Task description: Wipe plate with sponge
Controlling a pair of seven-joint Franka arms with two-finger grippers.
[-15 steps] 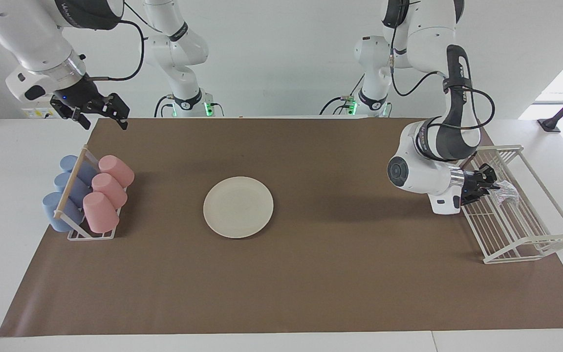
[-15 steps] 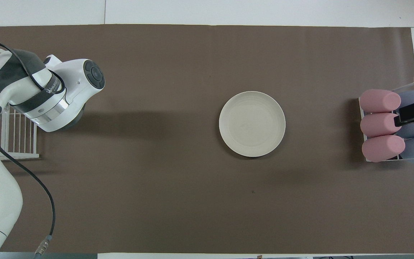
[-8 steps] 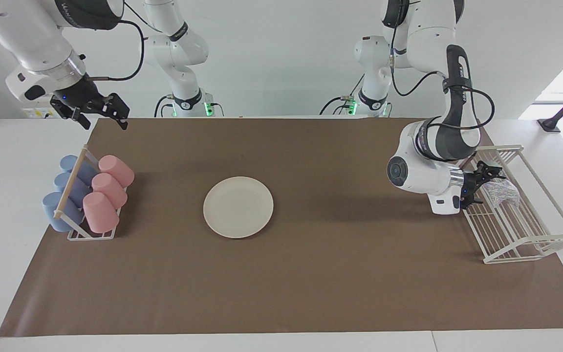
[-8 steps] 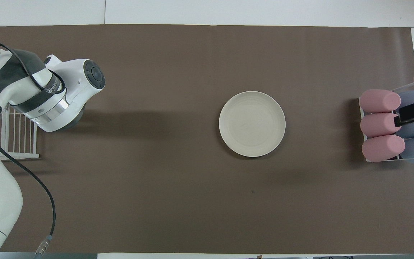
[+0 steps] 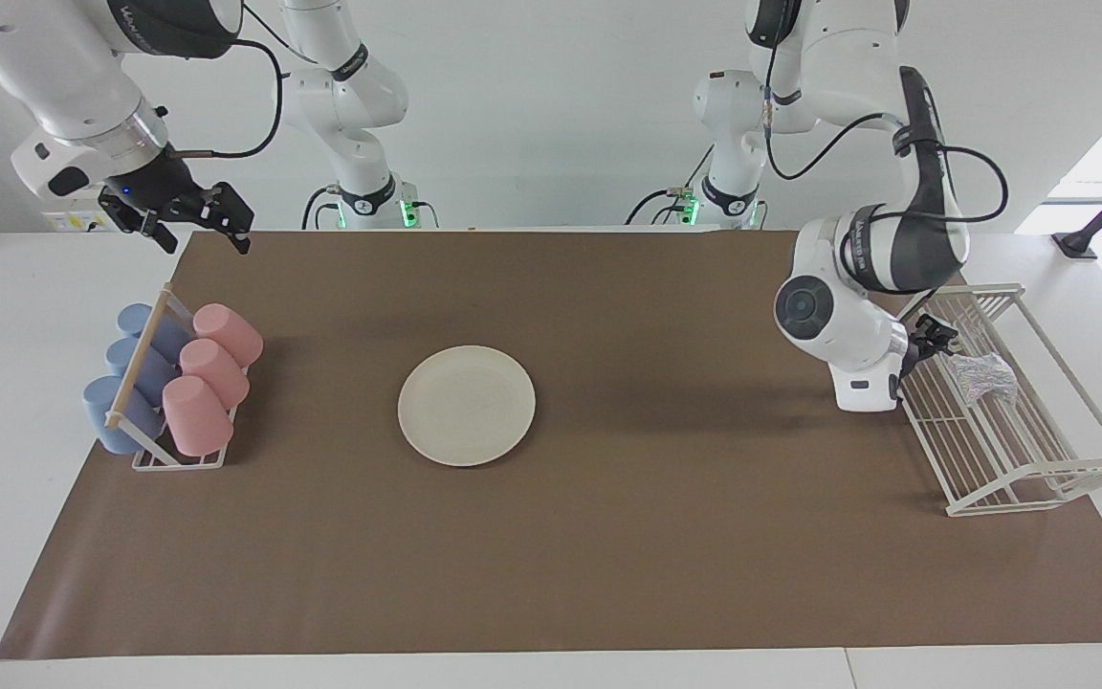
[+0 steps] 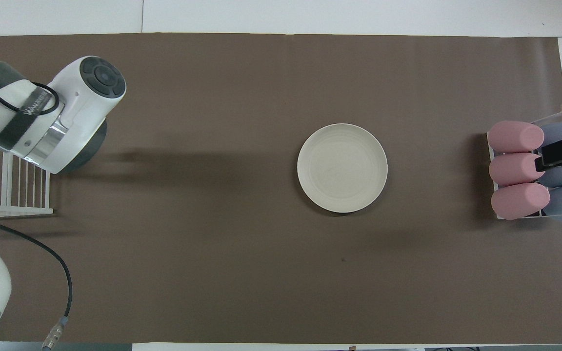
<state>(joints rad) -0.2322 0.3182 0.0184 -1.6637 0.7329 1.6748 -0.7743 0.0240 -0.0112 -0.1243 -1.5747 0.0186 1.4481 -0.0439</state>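
Left gripper (image 5: 934, 337) mostly hidden by own wrist in facing view, fingers too small to read; hidden under wrist in overhead view; sponge (image 5: 981, 375) barely visible overhead, covered by arm; wire rack (image 6: 12, 185) cut by frame edge overhead; right gripper (image 6: 551, 158) only partly in overhead frame; blue cups (image 6: 561, 195) partly hidden by pink cups (image 6: 517, 168).

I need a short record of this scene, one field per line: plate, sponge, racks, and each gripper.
plate: flat on the brown mat, mid-table, nothing on it
sponge: lying in the wire rack at the left arm's end, not held
cup rack: at the right arm's end, holds pink and blue cups
left gripper: open, at the wire rack's edge beside the sponge, apart from it
right gripper: open, waits raised over the cup rack
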